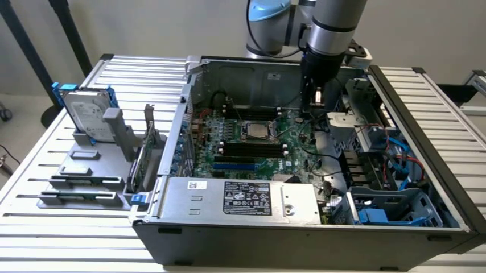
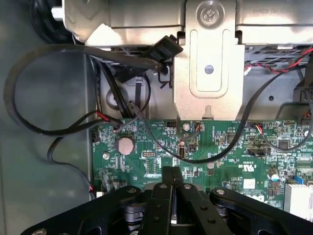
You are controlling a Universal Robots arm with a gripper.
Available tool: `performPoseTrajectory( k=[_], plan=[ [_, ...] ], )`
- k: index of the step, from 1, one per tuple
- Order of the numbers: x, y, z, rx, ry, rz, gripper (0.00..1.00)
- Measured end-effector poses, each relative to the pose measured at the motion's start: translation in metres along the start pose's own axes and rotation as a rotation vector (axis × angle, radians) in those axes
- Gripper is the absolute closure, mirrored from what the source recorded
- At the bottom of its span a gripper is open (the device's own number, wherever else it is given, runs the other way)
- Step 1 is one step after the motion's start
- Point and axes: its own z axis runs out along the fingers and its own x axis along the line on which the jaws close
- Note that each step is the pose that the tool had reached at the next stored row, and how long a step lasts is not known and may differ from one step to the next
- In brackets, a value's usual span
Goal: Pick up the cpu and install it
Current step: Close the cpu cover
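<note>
The cpu [image 1: 259,130] appears already seated in the black-framed socket [image 1: 244,131] of the green board [image 1: 206,165], while the gripper [image 1: 307,117], jaws pressed together and holding nothing, hangs low just beside that socket, so little seems left.

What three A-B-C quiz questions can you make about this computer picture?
1. Where does the hard drive stand? A) on the floor B) in the grey rack beside the computer case C) on a chair
2. What colour is the circuit board? A) red B) green C) yellow
3. How is the gripper? A) shut B) wide open C) holding the hard drive
Answers: 1 B, it stands upright in the rack outside the case; 2 B, the board looks green; 3 A, its two halves touch.
</note>
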Motion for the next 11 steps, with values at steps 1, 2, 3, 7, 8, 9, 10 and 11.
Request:
performPoseTrajectory(
  k=[1,2,3,7,8,9,10,11],
  plan=[
    [0.0,0.0,0.0017,0.0,0.0001,0.0,0.89],
    [0.0,0.0,0.0037,0.0,0.0,-0.001,0.89],
    [0.0,0.0,0.0054,0.0001,0.0,-0.001,0.89],
    [-0.001,-0.0016,0.0103,0.0006,0.0019,-0.001,0.89],
    [-0.001,-0.0022,0.0108,0.0016,0.0025,-0.001,0.89],
    [-0.001,-0.0028,0.0113,0.0032,0.003,-0.001,0.89],
    [-0.001,-0.0032,0.0117,0.0063,0.0034,-0.001,0.89],
    [-0.001,-0.0034,0.0118,0.0115,0.0035,-0.001,0.89]
  ],
)
